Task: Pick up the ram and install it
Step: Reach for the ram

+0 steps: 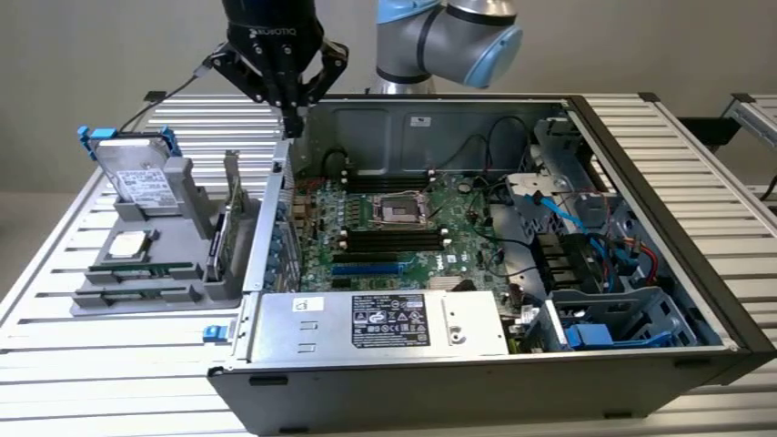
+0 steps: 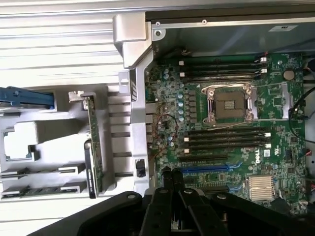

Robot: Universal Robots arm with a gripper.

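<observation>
The jaws are shut and hold nothing. The ram (image 1: 146, 270) stands off to one side of them, close to a tall card (image 1: 231, 228). Shut jaws could knock the card or miss the ram.

We are hovering with jaws pinched together just above the left wall of the open case (image 1: 486, 391), as the exterior view shows it. The ram (image 1: 146, 270) is standing on edge in the gray holder (image 1: 182, 196) on the desk (image 1: 73, 364), beside the case, well apart from the jaws.
</observation>
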